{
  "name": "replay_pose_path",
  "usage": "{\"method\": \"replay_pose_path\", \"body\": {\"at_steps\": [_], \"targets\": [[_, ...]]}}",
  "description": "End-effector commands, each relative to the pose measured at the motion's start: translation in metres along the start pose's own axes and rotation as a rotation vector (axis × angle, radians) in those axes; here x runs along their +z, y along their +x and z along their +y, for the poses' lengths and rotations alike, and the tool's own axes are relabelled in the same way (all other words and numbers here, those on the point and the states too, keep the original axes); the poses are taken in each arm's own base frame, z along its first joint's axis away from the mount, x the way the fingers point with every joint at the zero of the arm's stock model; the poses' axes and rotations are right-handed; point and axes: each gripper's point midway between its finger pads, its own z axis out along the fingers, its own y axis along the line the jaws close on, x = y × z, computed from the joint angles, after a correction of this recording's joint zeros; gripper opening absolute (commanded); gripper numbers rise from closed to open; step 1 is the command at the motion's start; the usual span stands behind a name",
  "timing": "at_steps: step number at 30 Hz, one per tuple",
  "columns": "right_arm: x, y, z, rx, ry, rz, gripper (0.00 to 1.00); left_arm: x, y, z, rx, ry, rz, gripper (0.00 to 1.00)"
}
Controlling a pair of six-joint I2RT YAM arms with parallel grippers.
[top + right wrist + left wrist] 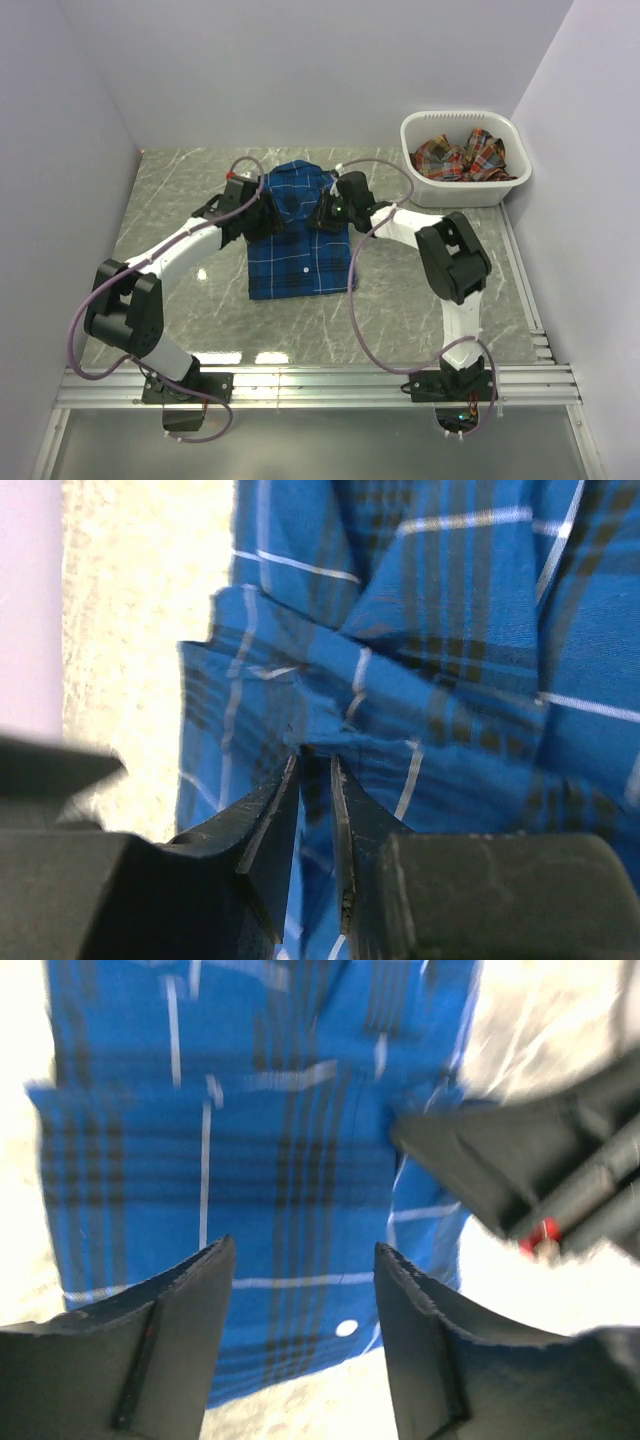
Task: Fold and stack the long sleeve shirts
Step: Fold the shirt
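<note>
The royal blue plaid shirt [298,240] lies partly folded on the middle of the marble table. My left gripper [262,215] is open and empty, hovering over the shirt's left upper part; in the left wrist view [305,1260] blue cloth [250,1160] shows between its spread fingers. My right gripper [322,215] is nearly shut and empty, hovering over the blue shirt near its right upper edge; in the right wrist view [315,762] no cloth is pinched between the jaws. The red-orange plaid shirt [458,157] lies crumpled in the basket.
The white plastic basket [415,130] stands at the back right corner. Walls close the table [180,190] at left, back and right. The right gripper's black body [520,1160] shows at the right of the left wrist view.
</note>
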Motion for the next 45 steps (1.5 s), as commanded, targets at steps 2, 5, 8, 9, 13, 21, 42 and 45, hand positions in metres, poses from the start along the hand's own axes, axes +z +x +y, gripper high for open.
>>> {"method": "replay_pose_path", "body": {"at_steps": [2,5,8,9,13,21,42,45], "targets": [[0.021,0.009,-0.015,0.106,-0.093,0.017,0.25,-0.009,-0.001,-0.026,0.059,0.091,-0.065,0.67],[0.027,0.02,-0.032,0.188,-0.125,0.041,0.25,-0.007,0.002,-0.033,0.105,0.084,-0.081,0.68],[0.03,0.032,-0.044,0.22,-0.133,0.072,0.24,-0.001,0.007,-0.04,0.133,0.075,-0.07,0.69],[0.029,0.033,-0.044,0.225,-0.144,0.07,0.24,0.006,0.015,-0.041,0.148,0.07,-0.048,0.69],[0.017,0.02,-0.028,0.202,-0.206,0.053,0.27,0.021,0.021,-0.042,0.187,0.006,-0.044,0.69],[-0.014,-0.022,-0.018,0.066,-0.122,-0.05,0.31,0.032,0.032,-0.048,0.203,-0.024,-0.026,0.68],[0.023,0.002,-0.082,0.188,0.001,0.003,0.27,0.065,0.027,-0.046,0.325,-0.216,-0.089,0.61],[0.022,0.002,-0.083,0.185,0.005,0.001,0.27,0.076,0.028,-0.042,0.357,-0.274,-0.088,0.59]]}}
